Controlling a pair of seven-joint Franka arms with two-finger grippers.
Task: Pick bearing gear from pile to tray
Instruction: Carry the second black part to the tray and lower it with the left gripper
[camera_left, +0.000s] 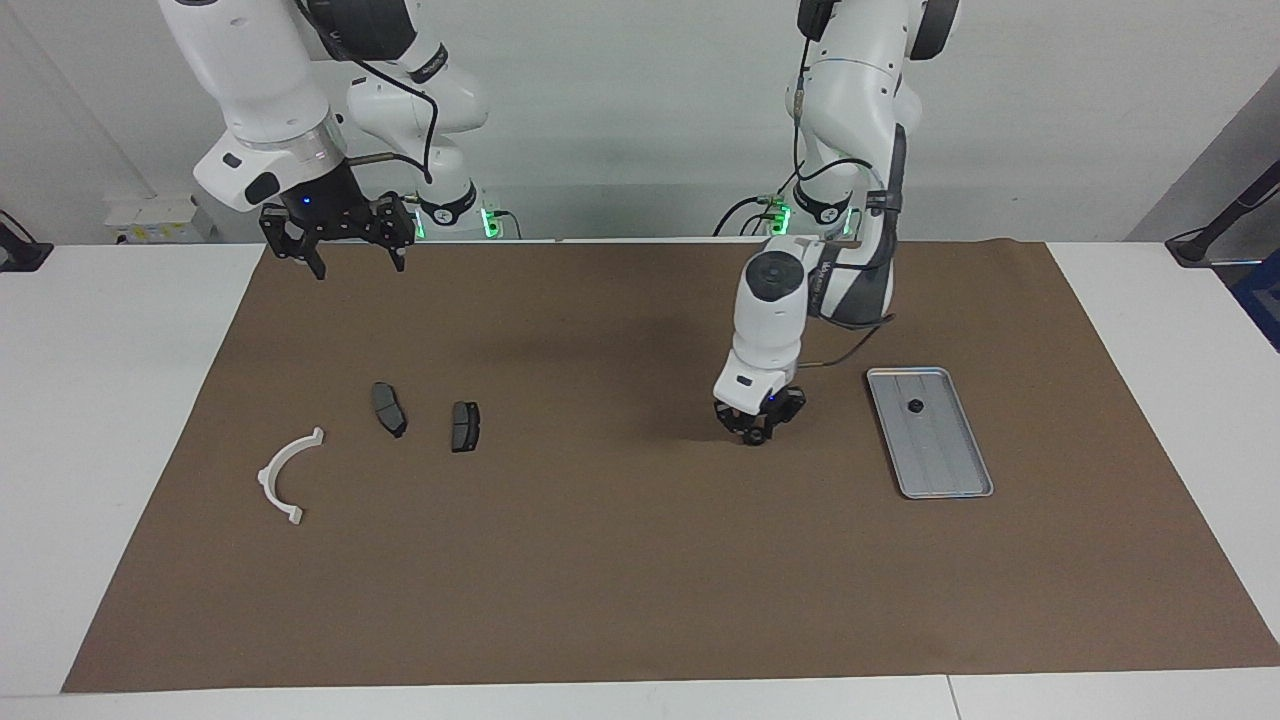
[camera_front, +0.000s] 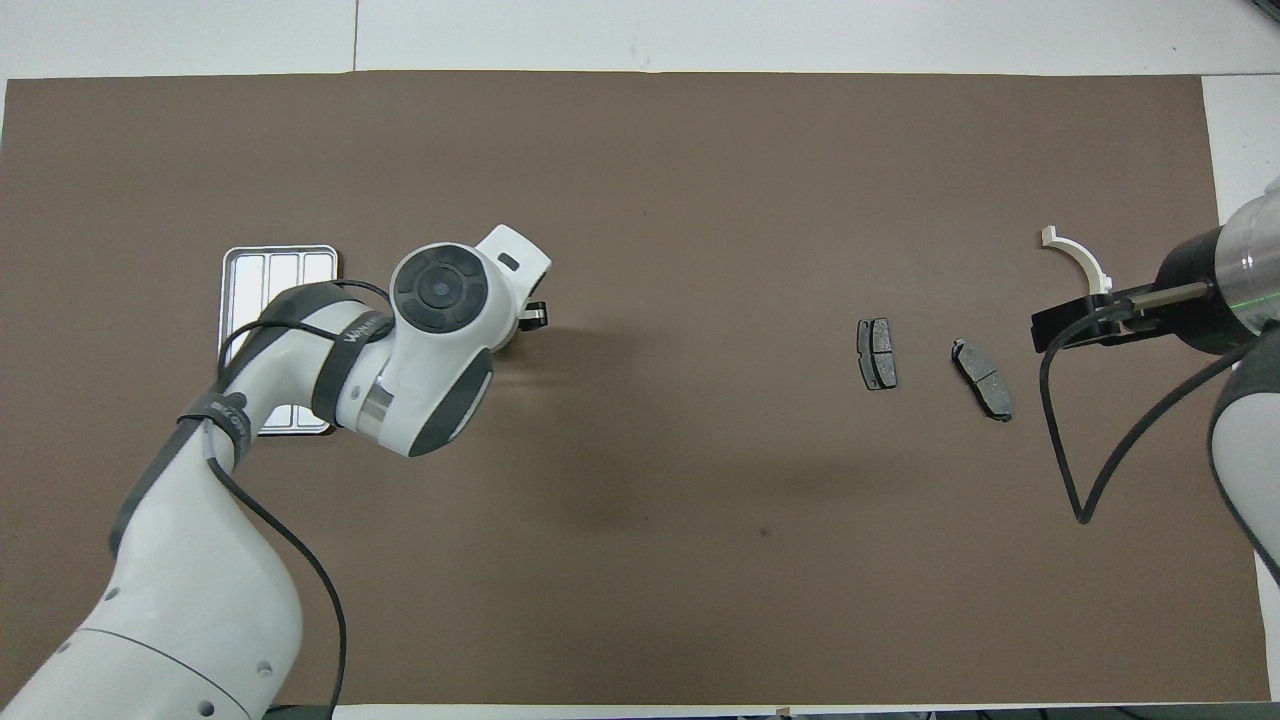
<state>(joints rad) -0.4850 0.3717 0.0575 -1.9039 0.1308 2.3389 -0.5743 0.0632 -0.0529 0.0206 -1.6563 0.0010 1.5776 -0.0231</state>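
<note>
Robotics lab bench, not a home or a shop.

Two white Franka arms (camera_left: 800, 290) stand at the top of the facing view, bolted at the table's edge, green status lights glowing at their bases and black cables trailing from the wrists. White table (camera_left: 120, 400) covered by a plain brown mat (camera_left: 600, 560) that fills most of both views. Bare pale wall across the top of the facing view; a small white box (camera_left: 158, 218) with yellow labels at upper left; black clamp stands (camera_left: 1215, 235) at both upper edges. On the mat only test pieces: brake pads (camera_left: 465, 426), a white bracket (camera_left: 288, 476), a metal tray (camera_left: 940, 470).
</note>
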